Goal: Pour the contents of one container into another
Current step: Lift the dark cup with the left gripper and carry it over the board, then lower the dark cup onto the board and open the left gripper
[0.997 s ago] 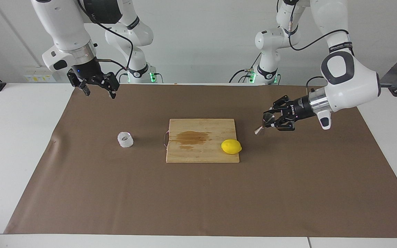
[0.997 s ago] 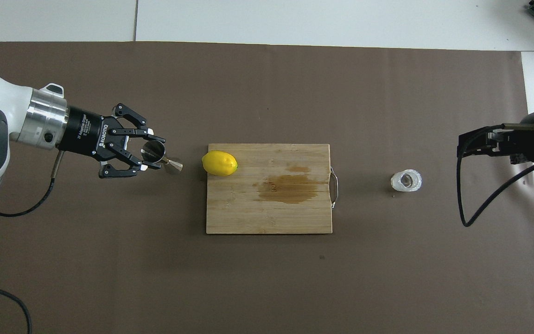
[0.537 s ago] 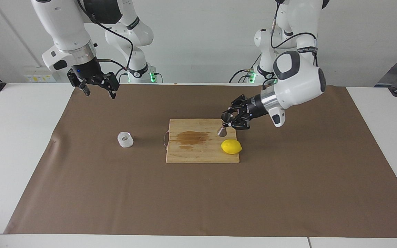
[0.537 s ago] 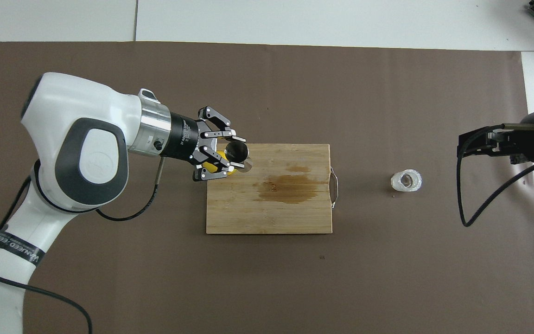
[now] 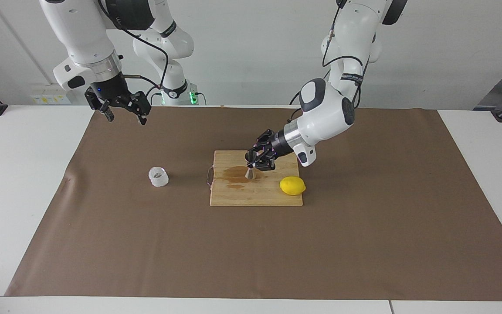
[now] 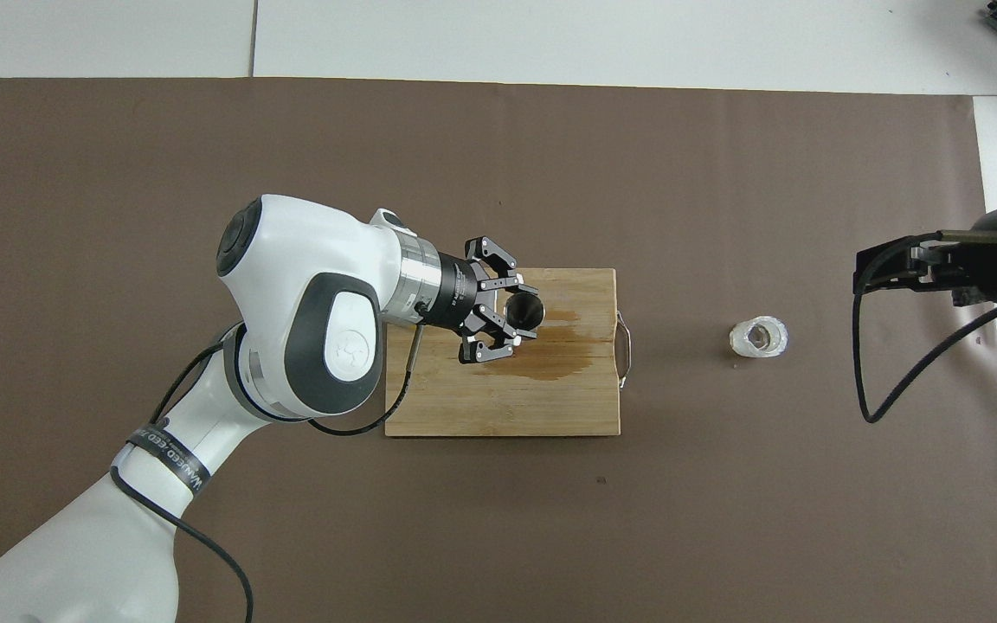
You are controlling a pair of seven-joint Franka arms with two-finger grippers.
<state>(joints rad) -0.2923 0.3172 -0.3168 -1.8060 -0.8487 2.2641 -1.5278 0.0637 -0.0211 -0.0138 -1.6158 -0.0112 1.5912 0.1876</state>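
My left gripper [image 5: 254, 158] is shut on the upper cone of the steel jigger [image 5: 249, 167], which it holds nearly upright over the wooden cutting board [image 5: 255, 197]. The jigger's lower cone is well above the board's dark stain [image 5: 236, 174]. From overhead the jigger's open mouth [image 6: 523, 309] shows between the fingers. The ribbed glass cup [image 5: 158, 176] [image 6: 758, 337] stands on the brown mat toward the right arm's end, apart from the board. My right gripper [image 5: 127, 118] [image 6: 864, 275] waits open, raised over the mat's edge by its base.
A yellow lemon [image 5: 292, 185] lies on the board's corner toward the left arm's end; the left arm hides it from overhead. The board [image 6: 507, 407] has a metal handle [image 6: 625, 349] facing the cup. A brown mat [image 5: 364, 240] covers the white table.
The left arm swung in from its end of the table, carrying the jigger past the lemon to over the board's stain and turning it upright. The right arm and the cup have not moved.
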